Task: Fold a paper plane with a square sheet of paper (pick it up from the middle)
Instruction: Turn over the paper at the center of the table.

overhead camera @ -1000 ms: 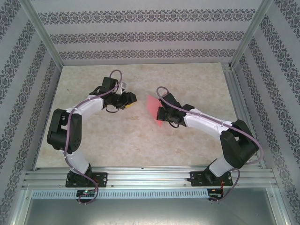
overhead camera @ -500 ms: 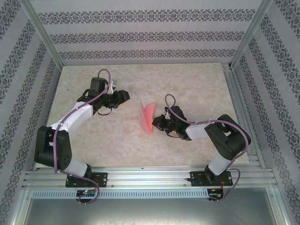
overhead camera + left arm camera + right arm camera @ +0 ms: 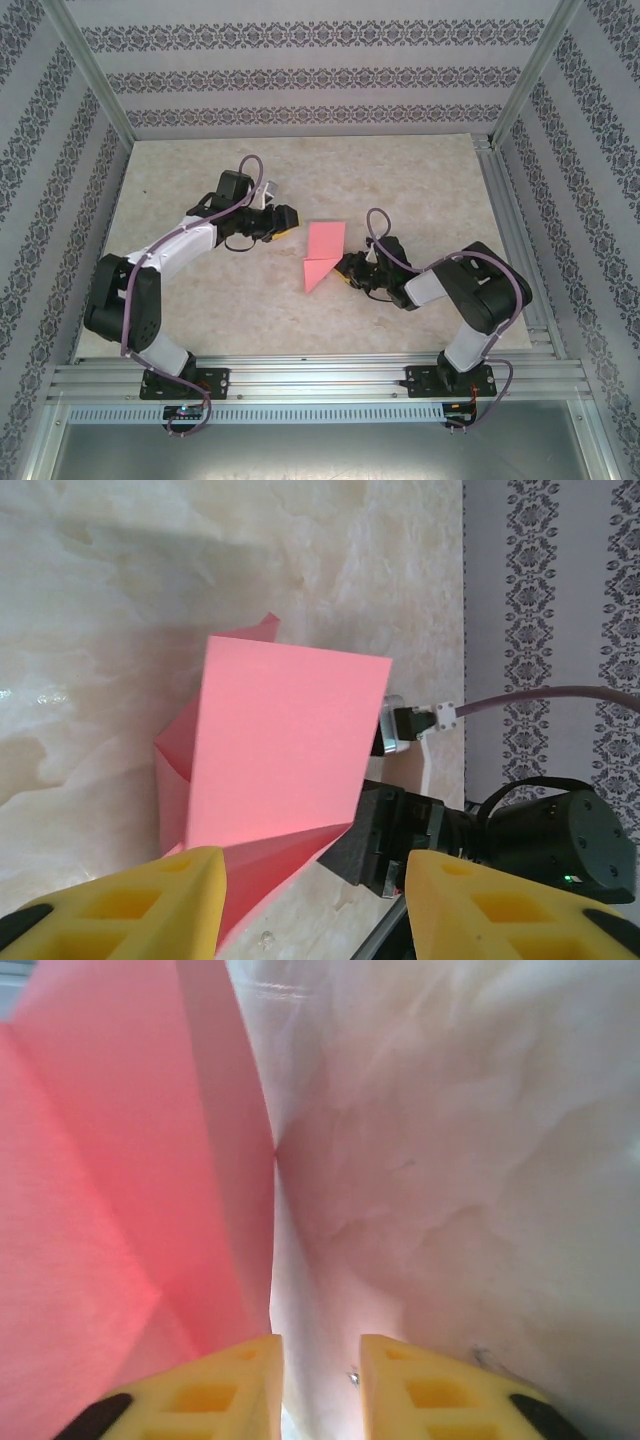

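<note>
Nearest the bases, the right gripper [image 3: 347, 268] has let go. A second ago its yellow jaws were clamped on the square sheet of thin pink-red paper [image 3: 324, 250], carrying it upright above the surface. Now they stand parted, and its own wrist view shows bare table in the gap, with the sheet [image 3: 100, 1210] lying just beside one finger rather than between the two. The right arm has also drawn its elbow back toward its base, bringing the paper down as it came. Just beyond, the sheet rests on the pale marbled table top [image 3: 400, 170] between the two grippers. It is partly folded, with a squarish panel on the far side and a pointed triangle on the near side. From the left wrist the sheet [image 3: 285, 740] looks lifted off the surface rather than pressed flat. Farther still, the left gripper [image 3: 287, 219], which had swung away, has come back near the sheet's far left corner. It is apart from the sheet, with its jaws wide and holding nothing. I judge this a pause between folds: a crease is begun, nothing grips the paper, and the raised flap will need flattening before any dart shape emerges.
</note>
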{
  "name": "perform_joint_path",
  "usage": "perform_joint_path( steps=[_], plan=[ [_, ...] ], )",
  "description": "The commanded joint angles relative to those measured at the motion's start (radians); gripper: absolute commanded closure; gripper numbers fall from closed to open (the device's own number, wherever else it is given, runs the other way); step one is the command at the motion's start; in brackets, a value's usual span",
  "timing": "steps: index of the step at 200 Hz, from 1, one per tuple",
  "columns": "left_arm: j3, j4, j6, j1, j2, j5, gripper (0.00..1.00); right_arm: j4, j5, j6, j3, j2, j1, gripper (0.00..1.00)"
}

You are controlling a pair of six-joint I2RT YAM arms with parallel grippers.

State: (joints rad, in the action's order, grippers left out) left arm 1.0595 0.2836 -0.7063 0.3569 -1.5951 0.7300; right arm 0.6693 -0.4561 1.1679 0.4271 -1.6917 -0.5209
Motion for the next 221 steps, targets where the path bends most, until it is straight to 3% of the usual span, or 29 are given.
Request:
perform_joint_path(
  steps=[1,18,33,57,82,108,144,153,164,179,197,221],
  plan=[
    [0.027,-0.008,0.034,0.031,-0.032,0.034,0.48,-0.252,0.083,-0.122,0.026,0.116,0.007,0.76],
    [0.026,-0.020,0.031,0.048,-0.058,0.042,0.50,-0.502,0.148,-0.232,0.097,0.194,0.005,0.75],
    [0.027,-0.027,0.030,0.058,-0.081,0.034,0.52,-0.592,0.168,-0.278,0.137,0.227,0.005,0.75],
    [0.013,-0.035,0.026,0.059,-0.091,0.023,0.61,-0.637,0.147,-0.290,0.179,0.229,0.000,0.76],
    [-0.001,-0.028,0.067,0.061,-0.066,0.089,0.69,-0.639,0.156,-0.292,0.191,0.228,-0.007,0.77],
    [-0.014,0.078,0.186,0.071,-0.028,0.132,0.72,-0.620,0.123,-0.295,0.225,0.180,-0.021,0.76],
    [-0.043,0.132,0.227,0.077,-0.012,0.160,0.71,-0.582,0.119,-0.276,0.262,0.136,-0.034,0.77],
    [-0.036,0.162,0.246,0.087,-0.017,0.128,0.65,-0.574,0.120,-0.278,0.271,0.128,-0.038,0.77],
    [-0.036,0.194,0.281,0.103,-0.020,0.048,0.49,-0.571,0.124,-0.277,0.280,0.124,-0.043,0.77],
    [-0.030,0.256,0.374,0.124,-0.037,-0.038,0.41,-0.583,0.125,-0.281,0.289,0.118,-0.043,0.77],
    [-0.062,0.203,0.386,0.152,-0.029,-0.089,0.21,-0.595,0.133,-0.282,0.286,0.122,-0.041,0.76],
    [-0.074,0.221,0.433,0.205,-0.031,-0.235,0.08,-0.632,0.149,-0.299,0.284,0.149,-0.033,0.76]
  ],
)
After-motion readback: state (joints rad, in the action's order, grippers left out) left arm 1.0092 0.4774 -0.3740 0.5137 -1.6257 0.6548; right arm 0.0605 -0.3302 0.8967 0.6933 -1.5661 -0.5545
